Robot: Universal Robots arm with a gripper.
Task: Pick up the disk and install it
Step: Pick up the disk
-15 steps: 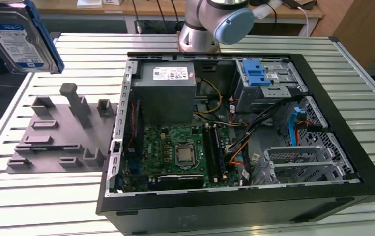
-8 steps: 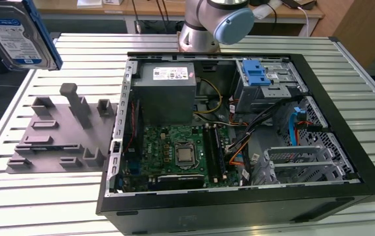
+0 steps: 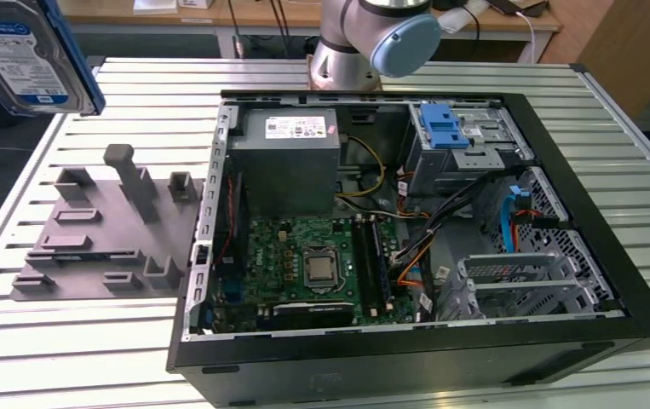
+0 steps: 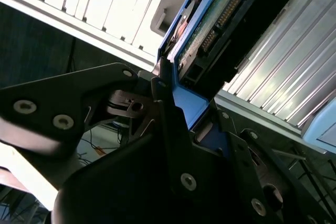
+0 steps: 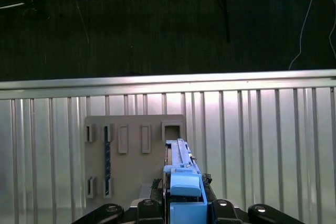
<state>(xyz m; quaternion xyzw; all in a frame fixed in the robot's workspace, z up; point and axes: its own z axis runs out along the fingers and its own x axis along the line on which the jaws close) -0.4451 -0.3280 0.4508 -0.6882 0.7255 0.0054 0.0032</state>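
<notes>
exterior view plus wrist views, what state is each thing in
disk: in the air, clamped by its blue end
gripper: shut on the disk
case: on its side, open, no disk going in yet
holder: flat on the table, beside the case

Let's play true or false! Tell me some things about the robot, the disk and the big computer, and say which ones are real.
1. The end effector holds the disk. True.
2. The disk sits inside the computer case. False: it is up in the air, outside the case, at the exterior view's left.
3. The computer case is open, with its green board showing. True.
4. The grey holder stands inside the case. False: it lies on the slatted table beside the case.
</notes>
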